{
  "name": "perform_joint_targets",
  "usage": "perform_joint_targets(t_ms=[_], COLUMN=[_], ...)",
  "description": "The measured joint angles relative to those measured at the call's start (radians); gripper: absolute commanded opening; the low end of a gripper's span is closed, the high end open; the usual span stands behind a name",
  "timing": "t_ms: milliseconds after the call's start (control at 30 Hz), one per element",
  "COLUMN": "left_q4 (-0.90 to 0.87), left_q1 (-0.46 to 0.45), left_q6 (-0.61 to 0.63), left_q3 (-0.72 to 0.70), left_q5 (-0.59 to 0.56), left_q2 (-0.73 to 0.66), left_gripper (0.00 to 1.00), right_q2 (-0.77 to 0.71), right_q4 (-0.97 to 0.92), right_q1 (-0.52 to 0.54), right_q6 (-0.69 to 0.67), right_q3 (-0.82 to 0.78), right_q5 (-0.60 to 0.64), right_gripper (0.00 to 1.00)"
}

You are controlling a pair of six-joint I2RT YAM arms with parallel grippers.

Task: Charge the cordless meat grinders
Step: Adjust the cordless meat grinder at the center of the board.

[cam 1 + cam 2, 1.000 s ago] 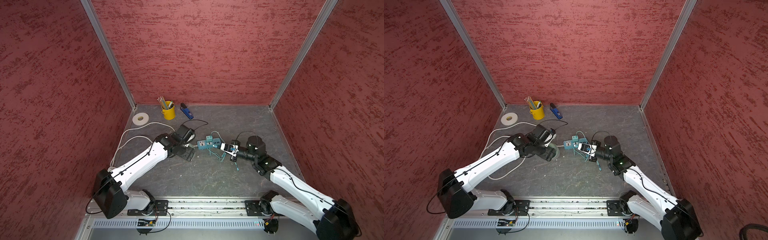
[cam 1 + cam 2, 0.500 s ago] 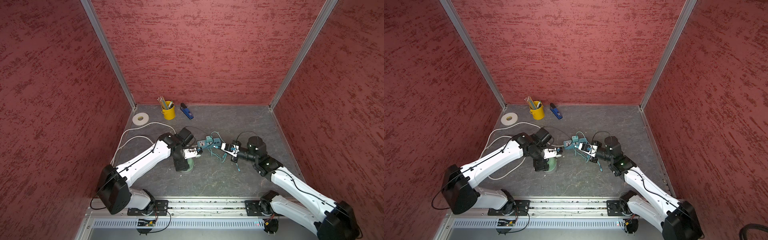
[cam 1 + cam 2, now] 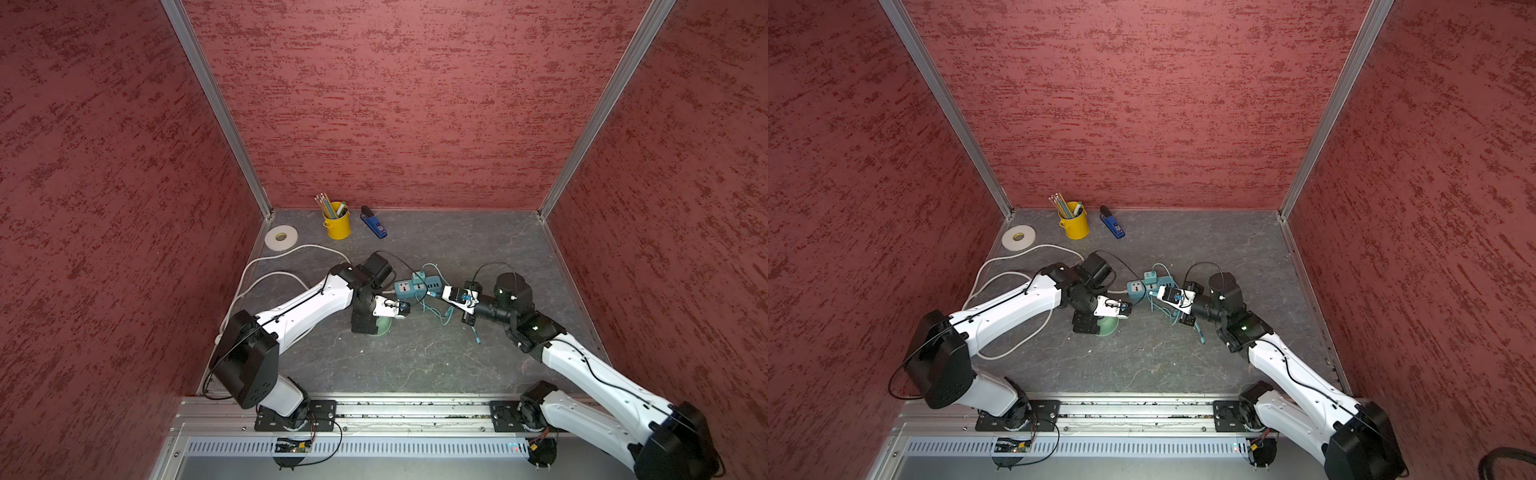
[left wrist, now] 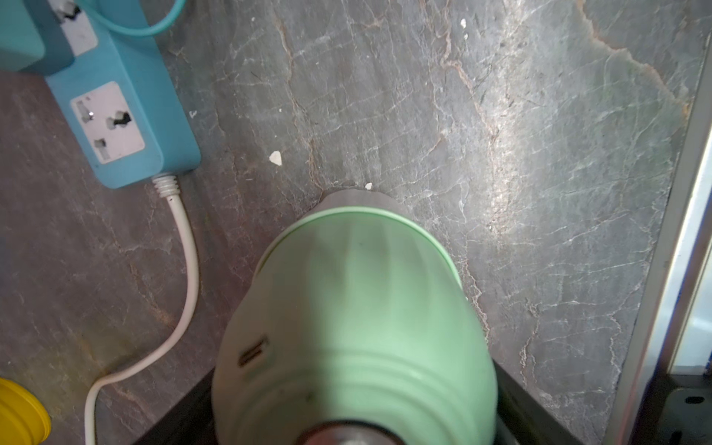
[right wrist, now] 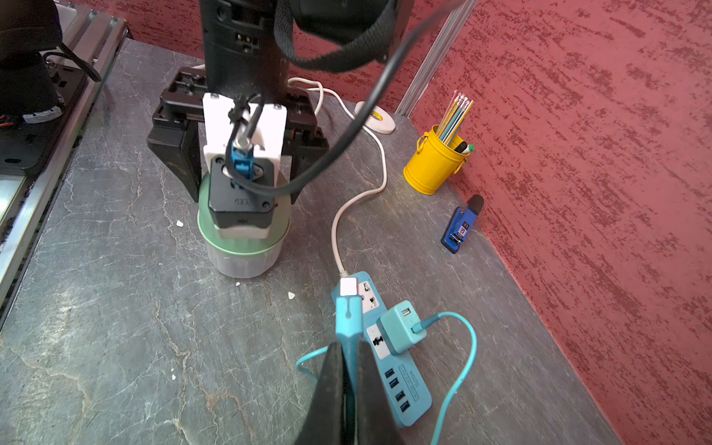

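Observation:
The cordless meat grinder (image 3: 384,329) (image 3: 1109,329) is a mint-green dome standing upright on the grey table, left of the teal-blue power strip (image 3: 415,286). My left gripper (image 5: 242,185) reaches straight down over it, black fingers (image 5: 181,169) pressed on both sides of the dome (image 4: 354,308). A slot-shaped port (image 4: 252,351) shows on the dome's side. My right gripper (image 5: 348,354) is shut on the teal cable's plug (image 5: 348,316), white tip (image 5: 348,287) pointing toward the grinder, above the strip (image 5: 400,400). The cable (image 5: 462,346) runs from a teal adapter (image 5: 400,327) plugged into the strip.
A yellow pencil cup (image 3: 337,224), a blue stapler (image 3: 374,224) and a white tape roll (image 3: 281,237) sit along the back wall. The strip's white cord (image 3: 257,282) loops across the left side of the table. Red walls enclose three sides, and a metal rail (image 3: 415,409) runs along the front.
My left gripper has swung from a tilted pose to pointing straight down and shifted toward the front, bringing the grinder upright onto the table. The right gripper has barely moved.

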Motion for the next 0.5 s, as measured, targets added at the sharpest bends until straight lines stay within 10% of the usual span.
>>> perform_joint_targets(t_ms=[367, 500], left_q4=[0.014, 0.011], left_q1=[0.016, 0.026], left_q6=[0.025, 0.018], left_q3=[0.002, 0.010], left_q5=[0.046, 0.060], left_q2=[0.020, 0.029], left_gripper=[0.60, 1.00], right_q2=[0.004, 0.004], right_q4=[-0.005, -0.012], right_q1=[0.000, 0.000], right_q6=[-0.001, -0.003], right_q3=[0.000, 0.000], right_q5=[0.000, 0.000], right_gripper=[0.00, 0.00])
